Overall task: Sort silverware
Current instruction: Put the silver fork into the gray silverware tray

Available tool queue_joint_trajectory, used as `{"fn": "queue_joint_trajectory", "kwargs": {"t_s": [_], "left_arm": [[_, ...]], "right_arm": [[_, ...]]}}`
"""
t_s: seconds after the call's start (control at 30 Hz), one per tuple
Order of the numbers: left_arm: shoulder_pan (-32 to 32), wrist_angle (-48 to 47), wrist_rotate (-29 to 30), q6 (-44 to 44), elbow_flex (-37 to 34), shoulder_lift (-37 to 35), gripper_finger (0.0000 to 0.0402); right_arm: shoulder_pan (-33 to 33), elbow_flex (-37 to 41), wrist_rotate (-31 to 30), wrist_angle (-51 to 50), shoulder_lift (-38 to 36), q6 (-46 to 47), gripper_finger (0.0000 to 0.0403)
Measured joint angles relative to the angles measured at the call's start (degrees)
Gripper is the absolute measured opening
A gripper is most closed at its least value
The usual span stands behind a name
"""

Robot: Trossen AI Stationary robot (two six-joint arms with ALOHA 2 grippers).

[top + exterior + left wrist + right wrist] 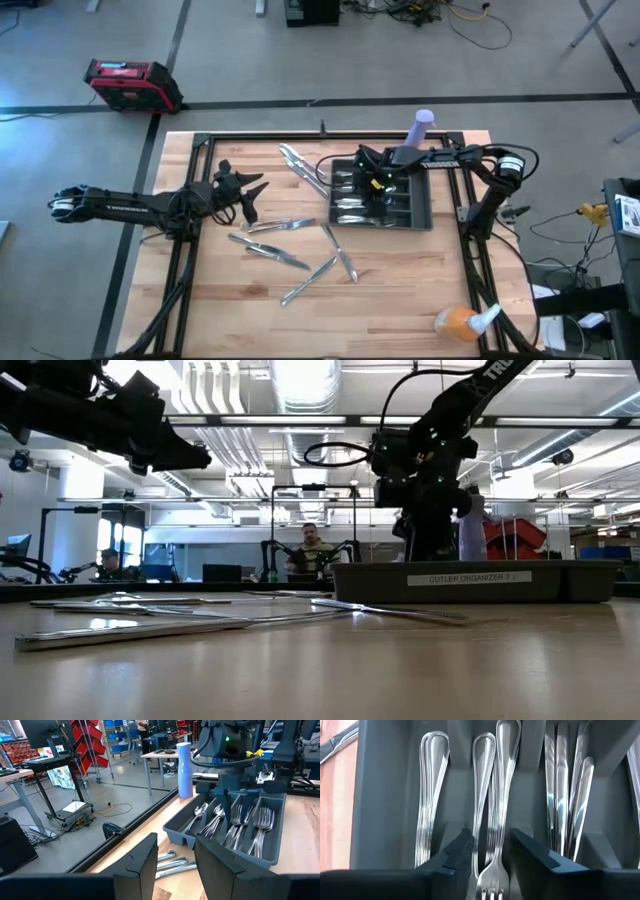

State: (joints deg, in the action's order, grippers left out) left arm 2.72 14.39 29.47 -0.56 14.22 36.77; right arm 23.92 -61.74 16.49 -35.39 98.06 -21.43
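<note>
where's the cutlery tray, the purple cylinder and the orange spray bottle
cutlery tray [421,206], high view, right rim
purple cylinder [421,127], high view, mid body
orange spray bottle [455,322], high view, orange body

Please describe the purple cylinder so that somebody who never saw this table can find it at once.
Start at the dark grey cutlery tray on the right half of the wooden table. Just beyond its far right corner, near the table's far edge, stands the purple cylinder. It is the only upright, pale purple thing there; the silverware lies flat and shiny.
</note>
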Motion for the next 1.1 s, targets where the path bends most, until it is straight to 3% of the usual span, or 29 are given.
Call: {"fn": "queue_joint_trajectory", "kwargs": {"t_s": [0.2, 0.37, 0.53, 0.83, 1.1], "left_arm": [[0.0, 0.0, 0.0, 0.1, 0.0, 0.2, 0.0116], [0.0, -0.5, -2.5, 1.4, 0.0, 0.2, 0.0116], [0.0, -0.8, -3.1, 1.5, 0.0, 0.8, 0.0116], [0.0, -0.8, -3.1, 1.3, 0.0, 1.2, 0.0116], [0.0, -0.7, -3.1, 1.5, 0.0, 1.4, 0.0116]], "right_arm": [[-1.0, -1.2, 0.0, -0.4, 0.0, 0.2, 0.0143], [-2.4, -1.8, -0.6, -0.3, 0.0, 1.3, 0.0137], [-2.1, 0.2, -7.6, 0.6, 0.2, 2.8, 0.011], [-3.5, 0.4, -7.1, 4.6, 0.2, 5.0, 0.0011], [-4.1, 0.4, -7.1, 9.9, 3.8, 7.5, 0.0002]]}}
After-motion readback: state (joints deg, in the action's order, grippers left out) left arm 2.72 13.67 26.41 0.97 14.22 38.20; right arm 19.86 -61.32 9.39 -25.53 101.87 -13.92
